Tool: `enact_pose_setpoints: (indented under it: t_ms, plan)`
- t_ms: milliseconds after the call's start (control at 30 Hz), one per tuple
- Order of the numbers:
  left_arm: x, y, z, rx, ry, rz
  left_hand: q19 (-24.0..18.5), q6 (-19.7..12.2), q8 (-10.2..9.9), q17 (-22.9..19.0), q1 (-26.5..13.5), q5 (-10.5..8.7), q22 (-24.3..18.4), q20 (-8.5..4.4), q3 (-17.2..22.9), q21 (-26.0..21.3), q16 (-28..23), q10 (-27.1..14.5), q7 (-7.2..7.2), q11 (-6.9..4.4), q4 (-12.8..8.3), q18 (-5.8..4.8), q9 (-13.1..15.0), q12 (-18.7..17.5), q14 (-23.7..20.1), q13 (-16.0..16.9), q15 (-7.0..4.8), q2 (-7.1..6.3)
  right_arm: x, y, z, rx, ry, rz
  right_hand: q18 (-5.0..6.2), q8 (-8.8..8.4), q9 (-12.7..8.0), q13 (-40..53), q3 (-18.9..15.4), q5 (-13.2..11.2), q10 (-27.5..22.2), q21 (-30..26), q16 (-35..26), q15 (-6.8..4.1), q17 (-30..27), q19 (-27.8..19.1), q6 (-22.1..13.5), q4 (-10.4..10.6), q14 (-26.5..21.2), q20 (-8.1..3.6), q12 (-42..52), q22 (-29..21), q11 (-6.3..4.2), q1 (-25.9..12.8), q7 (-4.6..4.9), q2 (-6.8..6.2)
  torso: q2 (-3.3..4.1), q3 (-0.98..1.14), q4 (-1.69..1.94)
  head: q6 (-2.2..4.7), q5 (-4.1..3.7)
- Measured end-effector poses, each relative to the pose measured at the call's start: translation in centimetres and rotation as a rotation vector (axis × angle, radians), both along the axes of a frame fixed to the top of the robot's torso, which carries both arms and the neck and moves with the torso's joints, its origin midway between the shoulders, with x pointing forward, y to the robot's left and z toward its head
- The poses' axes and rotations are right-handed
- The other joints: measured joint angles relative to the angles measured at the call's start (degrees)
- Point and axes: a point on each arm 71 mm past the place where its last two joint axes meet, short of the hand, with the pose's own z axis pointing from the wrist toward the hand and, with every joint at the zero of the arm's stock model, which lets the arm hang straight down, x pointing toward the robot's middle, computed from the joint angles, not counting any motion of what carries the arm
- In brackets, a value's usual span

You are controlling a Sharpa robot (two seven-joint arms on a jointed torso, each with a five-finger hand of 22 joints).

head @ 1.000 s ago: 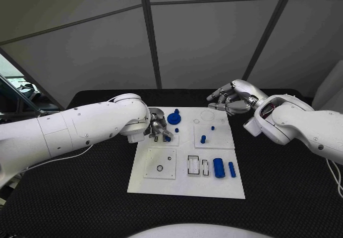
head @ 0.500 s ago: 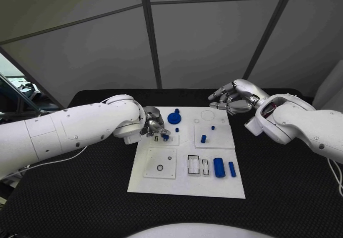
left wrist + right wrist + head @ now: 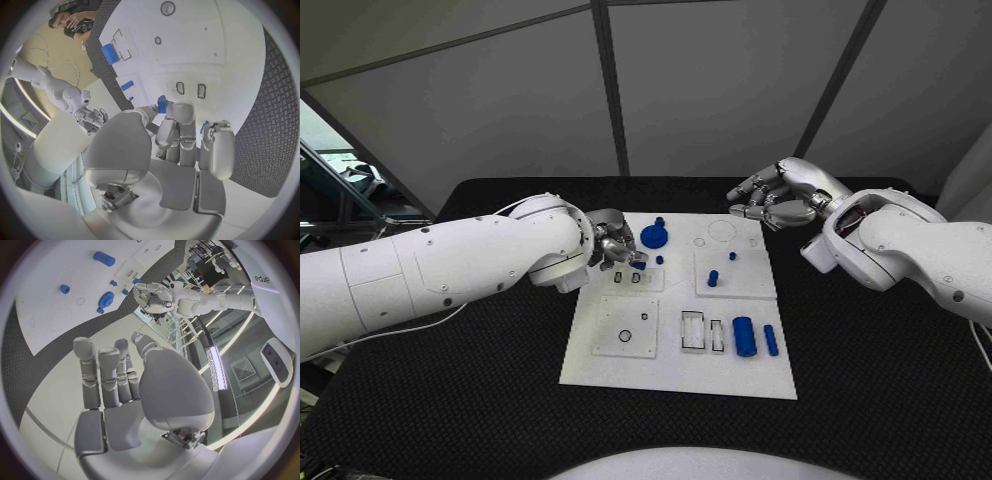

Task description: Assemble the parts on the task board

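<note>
The white task board [image 3: 678,375] lies mid-table. My left hand [image 3: 617,249] hovers over its far left part and pinches a small blue part [image 3: 636,265] at its fingertips; the left wrist view shows that part [image 3: 162,104] beside two small dark slots [image 3: 190,89]. A round blue gear-like part [image 3: 655,237] stands just beyond the hand. Two blue pegs [image 3: 713,279] stand in the far right panel. A blue cylinder [image 3: 743,336] and a blue bar [image 3: 770,340] lie at the near right. My right hand [image 3: 776,201] hangs above the board's far right corner, fingers apart, holding nothing.
Two rectangular recesses [image 3: 692,331] sit beside the blue cylinder, and small round holes [image 3: 626,335] mark the near left panel. Black table [image 3: 473,390] surrounds the board on all sides. The right wrist view shows the board [image 3: 37,305] with the gear [image 3: 106,300].
My left hand has drawn a little toward the board's far edge, taking the small blue part with it, and the two slots now show. The right hand has hardly moved.
</note>
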Motion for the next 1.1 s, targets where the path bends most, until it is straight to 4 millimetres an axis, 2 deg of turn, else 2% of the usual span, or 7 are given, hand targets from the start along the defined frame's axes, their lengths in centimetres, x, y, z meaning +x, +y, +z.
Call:
enact_pose_setpoints:
  t_ms: [467, 600, 1100]
  plan:
    - [-0.3, 0.0, -1.2, 0.069, -0.08, -0.01, 0.0, -0.1, 0.2, 0.0, -0.3, -0.2, 0.0, 0.0, 0.5, 0.0, 0.0, 0.0, 0.1, -0.01, -0.1, 0.0, 0.2, 0.0, 0.0, 0.0, 0.01, -0.29, 0.0, -0.1, 0.0, -0.006, -0.006, 0.002, 0.0, 0.0, 0.0, 0.0, 0.0, 0.0, 0.0, 0.0, 0.0, 0.0, 0.0, 0.0, 0.0, 0.0, 0.0, 0.0, 0.0, 0.0, 0.0, 0.0, 0.0, 0.0, 0.01, -0.06, -0.15, -0.19, 0.51]
    - [-0.4, -0.2, -1.4, 0.081, -0.085, -0.015, 0.0, -0.1, 0.2, 0.0, -0.6, -0.21, 0.0, 0.0, 1.1, 0.0, 0.0, 0.0, 0.1, -0.01, -0.8, 0.01, 0.2, 0.0, 0.0, 0.0, 0.01, -0.6, 0.0, 0.0, 0.0, -0.009, -0.009, 0.004, 0.0, 0.0, 0.0, -0.1, 0.0, 0.0, 0.0, 0.0, -0.3, 0.0, -0.1, 0.0, 0.0, 0.0, 0.0, 0.0, 0.0, 0.0, 0.0, 0.0, 0.0, 0.0, 0.03, -0.07, -0.16, -0.15, 0.52]
    - [-0.5, -0.3, -2.0, 0.123, -0.065, -0.022, 0.0, -0.1, 0.2, 0.1, -1.1, -0.44, 0.0, 0.01, 1.7, 0.0, 0.0, 0.0, 0.12, 0.02, -0.6, 0.0, 0.4, 0.0, 0.0, 0.0, 0.03, -0.66, 0.0, 0.0, 0.0, -0.014, -0.015, 0.009, 0.0, 0.0, 0.0, -0.1, 0.0, 0.0, 0.0, 0.0, -0.3, 0.0, -0.1, 0.0, 0.0, 0.0, 0.0, 0.0, 0.0, 0.0, 0.0, 0.0, 0.0, 0.0, 0.09, -0.07, -0.21, -0.07, 0.43]
